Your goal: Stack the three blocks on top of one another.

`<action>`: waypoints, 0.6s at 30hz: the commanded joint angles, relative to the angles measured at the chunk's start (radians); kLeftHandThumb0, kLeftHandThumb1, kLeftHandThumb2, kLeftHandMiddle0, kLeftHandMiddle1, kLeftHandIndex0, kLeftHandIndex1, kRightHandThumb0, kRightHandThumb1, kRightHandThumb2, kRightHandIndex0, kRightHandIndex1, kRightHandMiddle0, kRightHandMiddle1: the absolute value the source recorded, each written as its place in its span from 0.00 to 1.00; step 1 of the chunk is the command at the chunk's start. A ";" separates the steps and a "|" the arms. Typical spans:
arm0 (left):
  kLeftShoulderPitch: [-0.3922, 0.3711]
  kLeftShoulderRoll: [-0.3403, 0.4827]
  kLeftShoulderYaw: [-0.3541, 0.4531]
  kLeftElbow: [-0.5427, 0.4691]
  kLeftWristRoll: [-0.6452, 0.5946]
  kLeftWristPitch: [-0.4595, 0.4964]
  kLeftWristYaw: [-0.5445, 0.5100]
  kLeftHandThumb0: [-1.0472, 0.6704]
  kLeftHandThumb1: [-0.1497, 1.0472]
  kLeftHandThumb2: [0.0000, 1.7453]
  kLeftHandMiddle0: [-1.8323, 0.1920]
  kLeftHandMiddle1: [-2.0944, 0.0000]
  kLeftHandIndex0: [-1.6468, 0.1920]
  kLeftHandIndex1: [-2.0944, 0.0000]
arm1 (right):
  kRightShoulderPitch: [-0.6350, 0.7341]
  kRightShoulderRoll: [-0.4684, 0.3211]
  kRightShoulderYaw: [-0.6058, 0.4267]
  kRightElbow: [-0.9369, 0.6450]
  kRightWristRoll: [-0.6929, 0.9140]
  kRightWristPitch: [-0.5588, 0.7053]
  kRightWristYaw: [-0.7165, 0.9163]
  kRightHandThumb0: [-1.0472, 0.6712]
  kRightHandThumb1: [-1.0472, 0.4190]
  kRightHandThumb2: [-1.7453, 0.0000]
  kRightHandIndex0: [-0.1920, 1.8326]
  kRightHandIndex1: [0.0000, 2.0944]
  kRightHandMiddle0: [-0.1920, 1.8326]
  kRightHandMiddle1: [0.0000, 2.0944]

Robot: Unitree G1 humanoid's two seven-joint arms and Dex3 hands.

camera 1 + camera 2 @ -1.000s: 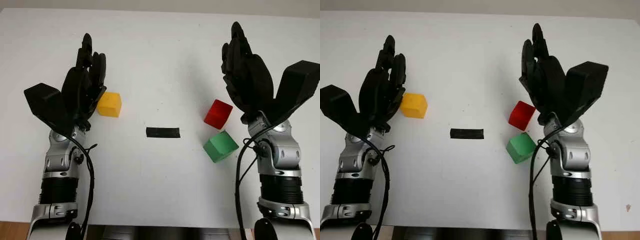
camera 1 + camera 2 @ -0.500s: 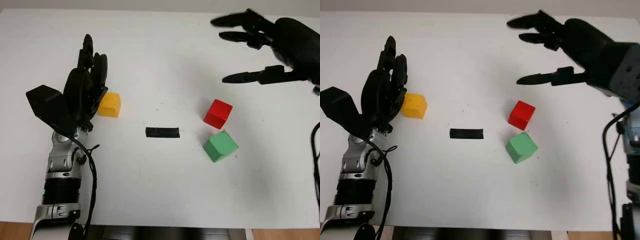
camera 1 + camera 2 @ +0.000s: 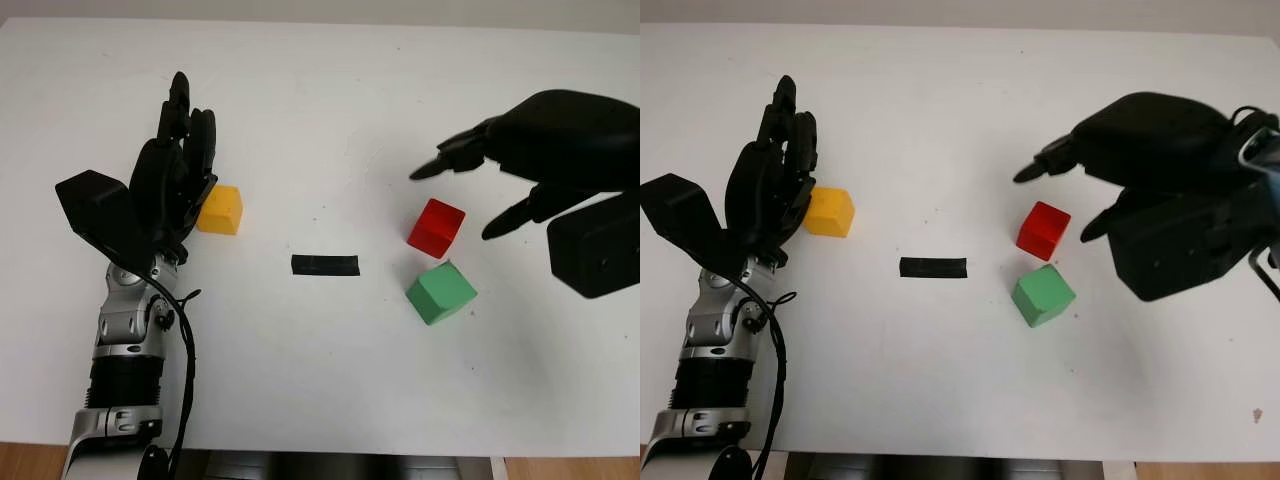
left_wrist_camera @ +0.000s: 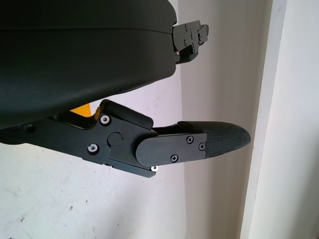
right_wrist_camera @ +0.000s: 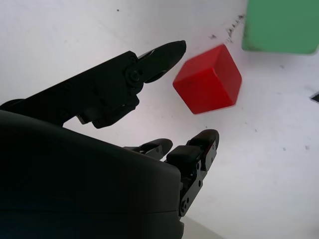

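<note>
A red block (image 3: 436, 227) lies right of the table's middle, with a green block (image 3: 440, 291) touching or almost touching its near side. A yellow block (image 3: 220, 210) sits on the left. My right hand (image 3: 470, 190) hovers open over the red block, one finger reaching past its far side and another at its right side; in the right wrist view the red block (image 5: 208, 79) lies between the fingertips (image 5: 169, 50), untouched. My left hand (image 3: 175, 170) stands open and upright just left of the yellow block.
A strip of black tape (image 3: 325, 265) marks the middle of the white table (image 3: 320, 380). The table's far edge runs along the top, its near edge along the bottom.
My right hand swung from upright beside the blocks, up to the far right, then down over the red block. The left hand and all three blocks stayed put.
</note>
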 commanded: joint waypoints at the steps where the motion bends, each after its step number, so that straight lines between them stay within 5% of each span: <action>1: -0.010 0.002 -0.004 0.005 0.005 0.002 0.000 0.18 1.00 0.28 1.00 0.98 0.99 0.98 | -0.015 -0.023 0.004 0.011 -0.015 -0.030 -0.016 0.40 0.18 0.97 0.33 0.04 0.38 0.05; 18: -0.004 0.006 -0.004 -0.007 0.007 0.006 -0.007 0.18 1.00 0.28 1.00 0.98 0.98 0.97 | 0.039 0.021 0.045 0.146 -0.140 -0.199 -0.252 0.38 0.18 0.97 0.32 0.02 0.40 0.04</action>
